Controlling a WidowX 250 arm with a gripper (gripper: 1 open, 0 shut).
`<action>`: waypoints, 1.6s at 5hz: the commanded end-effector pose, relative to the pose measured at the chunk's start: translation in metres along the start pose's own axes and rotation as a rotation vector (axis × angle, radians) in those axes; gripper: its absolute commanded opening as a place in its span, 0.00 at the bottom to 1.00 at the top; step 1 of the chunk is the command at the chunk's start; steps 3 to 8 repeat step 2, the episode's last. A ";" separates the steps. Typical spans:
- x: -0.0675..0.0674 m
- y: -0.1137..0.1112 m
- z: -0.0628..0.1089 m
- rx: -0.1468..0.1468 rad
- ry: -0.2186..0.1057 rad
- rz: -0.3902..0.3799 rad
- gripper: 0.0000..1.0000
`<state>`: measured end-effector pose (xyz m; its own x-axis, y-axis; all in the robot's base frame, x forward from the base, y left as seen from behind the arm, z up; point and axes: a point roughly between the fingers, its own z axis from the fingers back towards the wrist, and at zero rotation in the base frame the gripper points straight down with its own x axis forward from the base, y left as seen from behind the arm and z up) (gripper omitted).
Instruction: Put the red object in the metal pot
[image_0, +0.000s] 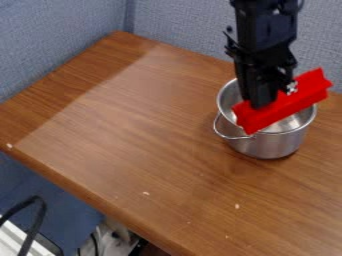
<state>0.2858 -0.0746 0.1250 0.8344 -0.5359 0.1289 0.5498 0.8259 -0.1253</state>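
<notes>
Red object, unlabelled, sits clamped in the tool, tilted across the metal pot.

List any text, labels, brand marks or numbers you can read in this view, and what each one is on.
None: no readable text, label, brand or number shows anywhere.
red block: plain, no marking visible.
metal pot: bare shiny steel, no stamp visible.
gripper: black, shut on the red block, no legible label at this resolution.
wooden table: wood grain only.
</notes>
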 end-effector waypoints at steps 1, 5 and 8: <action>0.020 0.011 0.001 0.028 -0.054 -0.003 0.00; 0.033 0.013 0.001 0.033 -0.051 0.009 0.00; 0.033 0.013 0.001 0.033 -0.051 0.009 0.00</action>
